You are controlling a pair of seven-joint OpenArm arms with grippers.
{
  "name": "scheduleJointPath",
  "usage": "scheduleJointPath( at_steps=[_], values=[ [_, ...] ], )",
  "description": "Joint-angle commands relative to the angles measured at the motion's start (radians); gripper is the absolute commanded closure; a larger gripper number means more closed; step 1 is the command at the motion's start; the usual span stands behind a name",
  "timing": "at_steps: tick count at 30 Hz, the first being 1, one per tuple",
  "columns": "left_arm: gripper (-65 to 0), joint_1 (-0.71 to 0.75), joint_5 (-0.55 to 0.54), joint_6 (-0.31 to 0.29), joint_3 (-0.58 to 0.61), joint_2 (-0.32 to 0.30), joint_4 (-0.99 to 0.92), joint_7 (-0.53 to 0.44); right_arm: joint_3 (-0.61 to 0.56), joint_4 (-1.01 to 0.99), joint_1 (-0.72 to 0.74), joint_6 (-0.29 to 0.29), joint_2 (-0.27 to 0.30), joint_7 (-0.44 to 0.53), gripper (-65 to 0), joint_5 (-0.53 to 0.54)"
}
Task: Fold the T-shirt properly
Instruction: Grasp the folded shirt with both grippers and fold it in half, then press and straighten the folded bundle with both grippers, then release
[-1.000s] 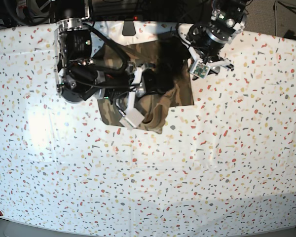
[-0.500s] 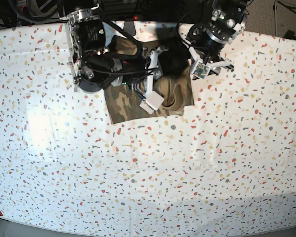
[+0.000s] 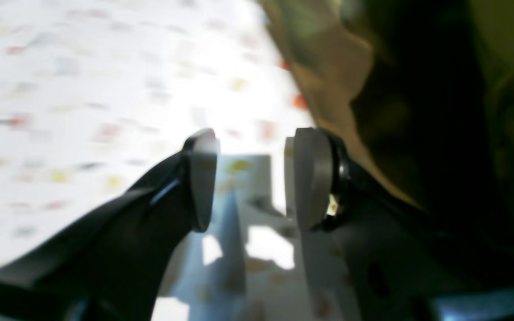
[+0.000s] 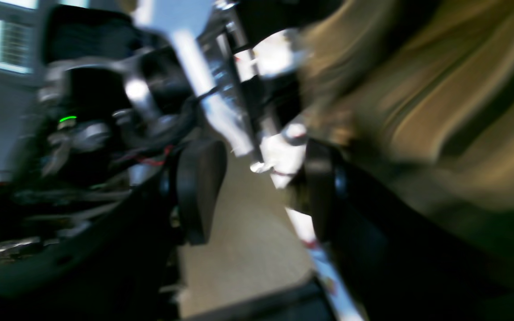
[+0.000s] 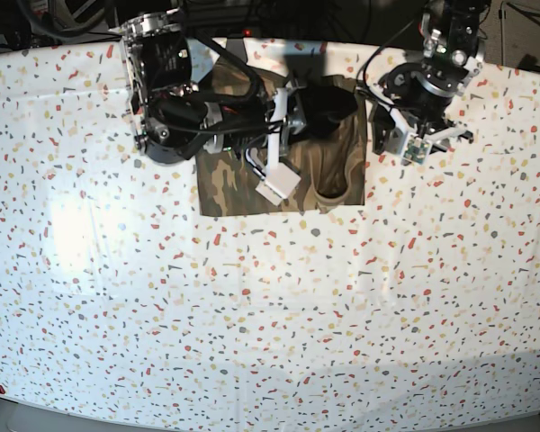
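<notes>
Looking down from the base view, I see the T-shirt point(image 5: 229, 184) folded into a compact camouflage rectangle near the far edge of the speckled surface point(image 5: 270, 315), its front edge straight and its right part bunched into a soft tan fold. My right arm, on the left side of that view, reaches over the shirt from the far left, and my right pincer point(image 5: 279, 184) hangs above the middle of the cloth. In the right wrist view the picture is badly smeared, but the two dark fingers point(image 4: 201, 189) stand clearly apart with nothing between them, and streaked olive and tan cloth point(image 4: 440, 111) fills the space to the right of them. I cannot tell from either view whether a finger touches the cloth.

My left pincer point(image 5: 412, 144) sits at the shirt's right edge, over bare surface just beside the cloth. In the left wrist view its grey pads point(image 3: 203, 178) are parted with an empty gap between them, the white speckled surface showing through, and the shirt's tan edge point(image 3: 328, 67) lies just to the right.
</notes>
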Motion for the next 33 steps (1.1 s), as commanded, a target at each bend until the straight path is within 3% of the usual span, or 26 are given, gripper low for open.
scheduleJointPath(
  at_steps=[1,7,10,12,15,19,21,24,27,31,33],
  values=[
    [-27.3,-0.003,-0.003,0.008,-0.020,-0.004,0.038,-0.025,-0.003,0.016,0.013,0.004,-0.003,0.014,-32.7,0.059],
    [-27.3,-0.003,-0.017,0.008,-0.105,-0.004,0.164,0.035,-0.016,0.016,0.053,0.029,-0.005,-0.002,-32.7,0.238],
    [-27.3,0.000,-0.060,0.008,-0.115,-0.004,0.251,0.101,-0.012,0.016,0.104,0.029,-0.005,-0.015,-32.7,0.253],
    [-27.3,0.002,-0.109,0.008,-0.115,-0.004,0.312,0.147,0.005,0.016,0.130,0.029,-0.002,-0.016,-32.7,0.238],
    [-27.3,0.011,-0.206,0.006,-0.115,-0.004,0.384,0.225,0.059,0.016,0.158,0.029,-0.002,-0.016,-32.6,0.135],
    [-27.3,0.068,-0.371,-0.062,-0.112,-0.003,0.419,0.244,0.145,0.016,0.170,0.029,0.041,-0.015,-32.5,0.043],
    [-27.2,0.114,-0.473,-0.114,-0.112,-0.003,0.419,0.243,0.175,0.016,0.170,0.029,0.091,-0.015,-27.0,0.024],
    [-25.2,0.186,-0.584,-0.169,-0.103,-0.003,0.419,0.223,0.198,0.016,0.170,0.029,0.168,-0.015,-11.7,-0.053],
    [-24.9,0.238,-0.587,-0.183,-0.043,-0.003,0.413,0.158,0.198,0.015,0.168,0.029,0.218,-0.010,0.0,-0.116],
    [-24.9,0.244,-0.504,-0.183,0.088,-0.002,0.340,0.089,0.197,-0.010,0.158,0.029,0.230,0.042,0.0,-0.211],
    [-24.9,0.226,-0.446,-0.147,0.138,0.003,0.272,0.050,0.197,-0.040,0.151,0.029,0.228,0.084,0.0,-0.256]
  ],
)
